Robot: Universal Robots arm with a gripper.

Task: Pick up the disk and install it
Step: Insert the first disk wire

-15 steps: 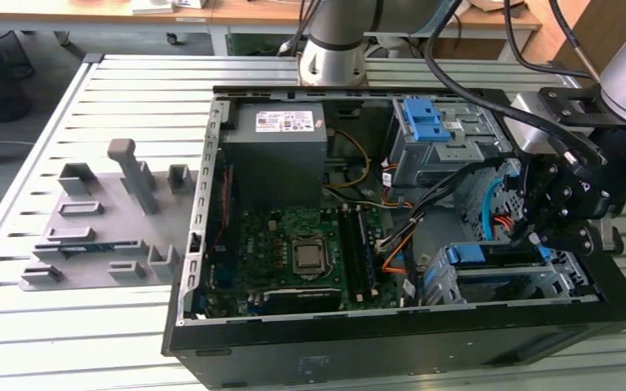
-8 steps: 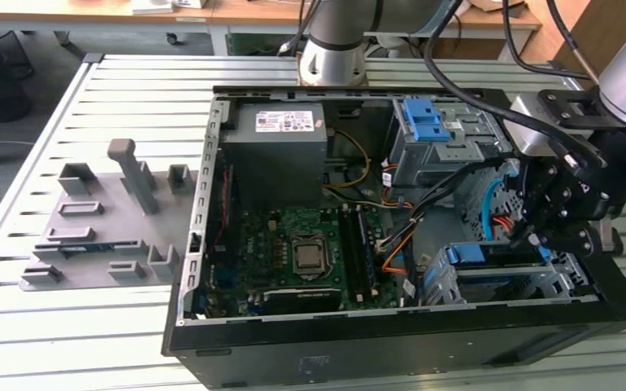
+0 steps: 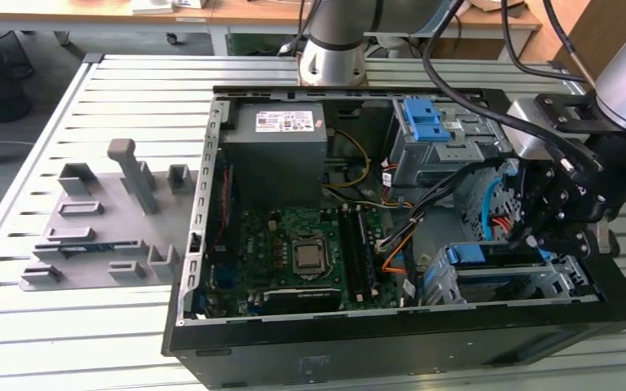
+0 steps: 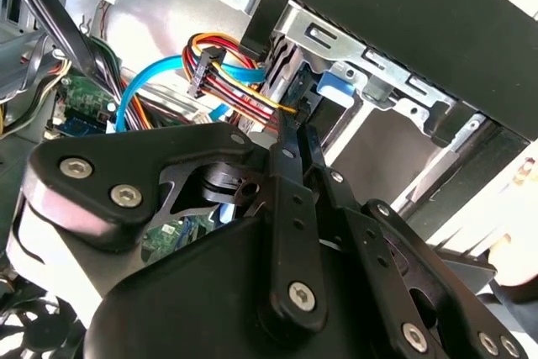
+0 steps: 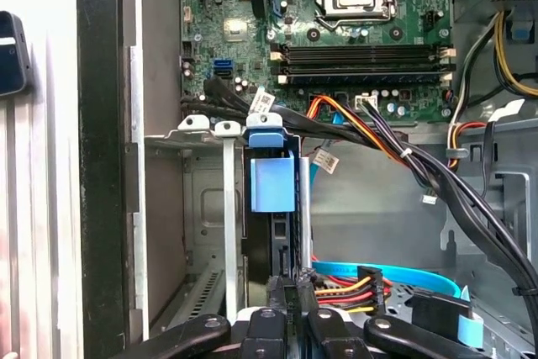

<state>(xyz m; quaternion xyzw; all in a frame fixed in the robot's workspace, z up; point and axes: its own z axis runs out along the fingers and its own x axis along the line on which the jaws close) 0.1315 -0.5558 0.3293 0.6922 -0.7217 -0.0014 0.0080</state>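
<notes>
Fingers of black jointed metal (image 5: 284, 287) are drawn together with almost no gap and clamp something thin. Their tips sit right at the near edge of the flat dark disk in its blue plastic carrier (image 5: 273, 182), which stands on edge straight ahead of them inside the grey sheet-metal drive cage (image 5: 202, 199) of the black computer case (image 3: 400, 342). Seating it well likely means pressing squarely along the cage's slot, clear of the red, orange and yellow cable bundle (image 5: 345, 285) just beside the fingers.
</notes>
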